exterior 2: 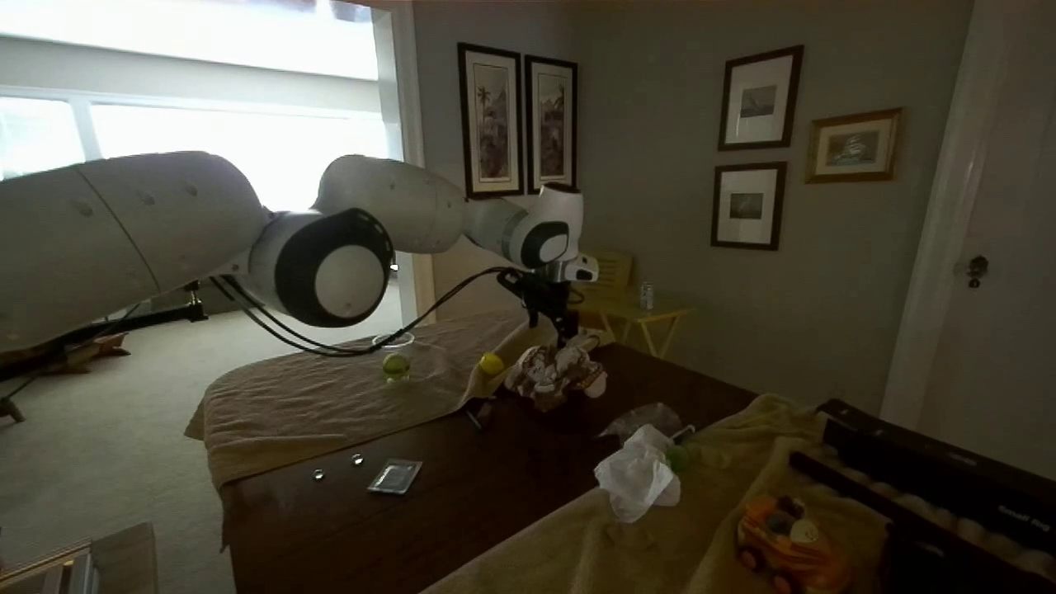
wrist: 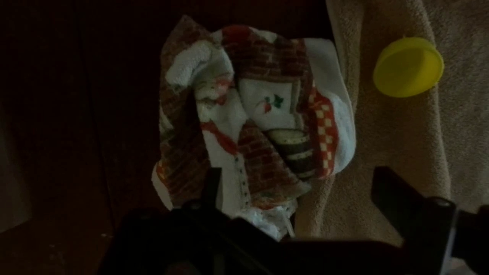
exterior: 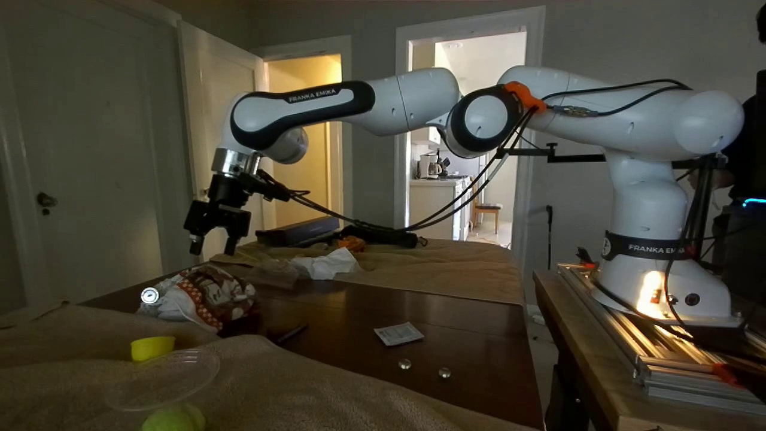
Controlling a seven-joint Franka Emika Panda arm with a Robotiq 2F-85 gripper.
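My gripper (exterior: 213, 246) is open and empty, pointing down above a crumpled cloth (exterior: 209, 293) with a red brick and chef print. The cloth lies in a heap on the dark table (exterior: 353, 311), also seen in an exterior view (exterior 2: 553, 375). In the wrist view the cloth (wrist: 267, 110) lies ahead of the open fingers (wrist: 298, 175), its lower part partly hidden by the left finger. Whitish, clear-looking material (wrist: 267, 219) shows at its near end; I cannot tell what it is. A yellow cup (wrist: 408, 68) lies tilted on the beige blanket (wrist: 401, 152), to the cloth's right.
A clear plastic lid or dish (exterior: 164, 380) and a green ball (exterior 2: 396, 367) are on the blanket. A flat packet (exterior: 399, 334), two small shiny pieces (exterior: 405, 364) and a dark pen-like thing (exterior: 291, 334) lie on the table. White crumpled paper (exterior 2: 639, 474) and an orange toy (exterior 2: 792, 540) lie opposite.
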